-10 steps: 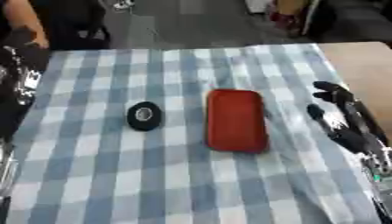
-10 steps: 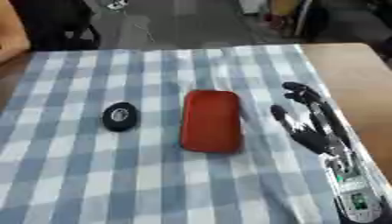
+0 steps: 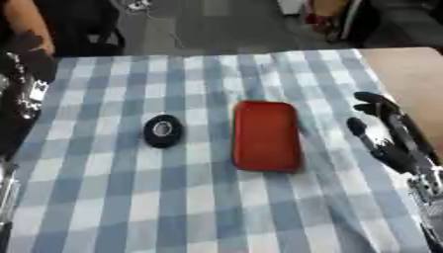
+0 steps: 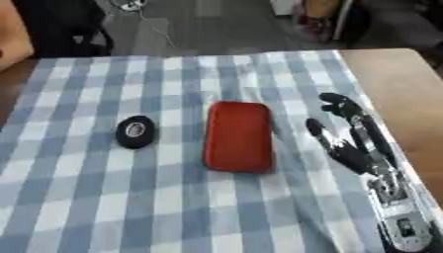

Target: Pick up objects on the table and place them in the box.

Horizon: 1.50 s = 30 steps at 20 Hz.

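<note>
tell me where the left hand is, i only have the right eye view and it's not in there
observer: the left eye view shows the left hand at the far left edge of the checked cloth, near the far corner.
operator: close to anything
observer: no, it is apart from the black round thing, with bare cloth between them.

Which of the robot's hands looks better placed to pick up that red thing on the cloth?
Probably the right hand. It is open beside the red case, just to its right. The left hand is at the table's far left edge, beyond the black roll.
</note>
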{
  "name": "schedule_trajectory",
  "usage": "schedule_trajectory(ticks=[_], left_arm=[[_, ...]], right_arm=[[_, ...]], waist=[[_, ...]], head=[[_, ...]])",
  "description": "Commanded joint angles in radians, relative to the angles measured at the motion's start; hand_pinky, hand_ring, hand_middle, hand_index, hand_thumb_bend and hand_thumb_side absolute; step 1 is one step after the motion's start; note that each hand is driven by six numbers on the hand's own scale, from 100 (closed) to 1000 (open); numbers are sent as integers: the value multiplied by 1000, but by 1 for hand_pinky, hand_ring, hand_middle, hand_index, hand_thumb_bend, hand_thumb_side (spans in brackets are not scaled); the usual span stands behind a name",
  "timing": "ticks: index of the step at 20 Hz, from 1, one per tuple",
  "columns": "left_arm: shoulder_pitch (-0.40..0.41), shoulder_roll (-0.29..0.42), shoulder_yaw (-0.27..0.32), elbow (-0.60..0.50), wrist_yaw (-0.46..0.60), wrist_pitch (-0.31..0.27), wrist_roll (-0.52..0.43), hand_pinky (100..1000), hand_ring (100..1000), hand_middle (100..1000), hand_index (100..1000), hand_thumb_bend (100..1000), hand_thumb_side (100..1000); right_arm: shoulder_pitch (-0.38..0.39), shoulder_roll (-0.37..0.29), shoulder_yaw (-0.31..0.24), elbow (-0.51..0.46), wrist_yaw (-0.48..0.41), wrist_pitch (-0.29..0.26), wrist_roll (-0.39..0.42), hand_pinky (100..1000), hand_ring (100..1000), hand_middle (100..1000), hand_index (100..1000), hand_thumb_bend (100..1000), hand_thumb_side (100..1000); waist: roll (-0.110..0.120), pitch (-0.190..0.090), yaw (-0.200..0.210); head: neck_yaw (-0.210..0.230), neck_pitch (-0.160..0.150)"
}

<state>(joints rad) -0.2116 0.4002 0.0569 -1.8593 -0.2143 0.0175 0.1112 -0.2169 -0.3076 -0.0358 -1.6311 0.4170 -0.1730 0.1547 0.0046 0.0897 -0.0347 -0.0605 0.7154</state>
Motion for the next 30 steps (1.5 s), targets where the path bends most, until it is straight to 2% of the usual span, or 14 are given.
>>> schedule_trajectory(ticks=[1,4,6,8,16,17,18,20,21,22,26,30], left_arm=[[0,65,8,-22,-118,-9,-32,1000,925,966,957,1000,838],[12,201,-55,-28,-330,-47,-151,971,919,938,984,1000,852],[11,261,-95,-7,-401,-68,-217,954,914,930,995,1000,872],[6,295,-127,26,-427,-87,-259,954,914,934,996,1000,890],[-30,313,-158,102,-420,-106,-294,957,917,942,978,1000,922],[-37,314,-160,106,-417,-105,-291,962,927,970,957,1000,938],[-46,314,-160,111,-415,-103,-286,971,957,1000,896,1000,950],[-64,312,-161,122,-409,-100,-274,989,994,1000,818,1000,942],[-75,310,-161,130,-404,-98,-269,987,992,1000,825,1000,944],[-87,308,-161,138,-398,-97,-266,999,1000,1000,789,1000,922],[-142,303,-170,179,-373,-101,-274,1000,1000,1000,748,1000,900],[-202,303,-190,216,-372,-115,-295,1000,1000,1000,697,1000,911]], right_arm=[[-8,-16,-4,-9,3,-3,3,897,832,892,906,540,835],[-5,-21,-3,-6,4,-2,3,897,831,892,905,541,834],[-2,-20,-2,-6,4,-3,4,897,831,891,905,540,834],[0,-18,0,-6,3,-4,6,897,831,892,905,539,835],[0,-19,0,-4,1,-5,7,897,831,892,905,536,837],[0,-19,1,-4,1,-5,8,897,831,892,905,536,838],[1,-19,1,-3,1,-5,8,897,831,892,905,536,837],[1,-18,0,-2,1,-5,8,897,831,892,905,535,838],[1,-18,1,-2,1,-5,9,897,831,892,905,535,838],[1,-18,1,-1,1,-6,9,897,831,892,905,535,838],[1,-17,3,0,0,-7,12,897,831,892,905,534,838],[1,-17,5,3,-1,-7,14,897,832,892,905,532,840]], waist=[[3,-11,-1],[10,-13,-2],[14,-15,-5],[15,-16,-7],[15,-15,-11],[15,-15,-12],[15,-16,-13],[15,-16,-15],[15,-17,-16],[15,-17,-17],[14,-19,-20],[14,-20,-23]], head=[[8,-5],[12,-5],[14,-4],[12,-4],[13,-1],[13,0],[13,-1],[13,0],[14,0],[15,1],[17,0],[20,2]])
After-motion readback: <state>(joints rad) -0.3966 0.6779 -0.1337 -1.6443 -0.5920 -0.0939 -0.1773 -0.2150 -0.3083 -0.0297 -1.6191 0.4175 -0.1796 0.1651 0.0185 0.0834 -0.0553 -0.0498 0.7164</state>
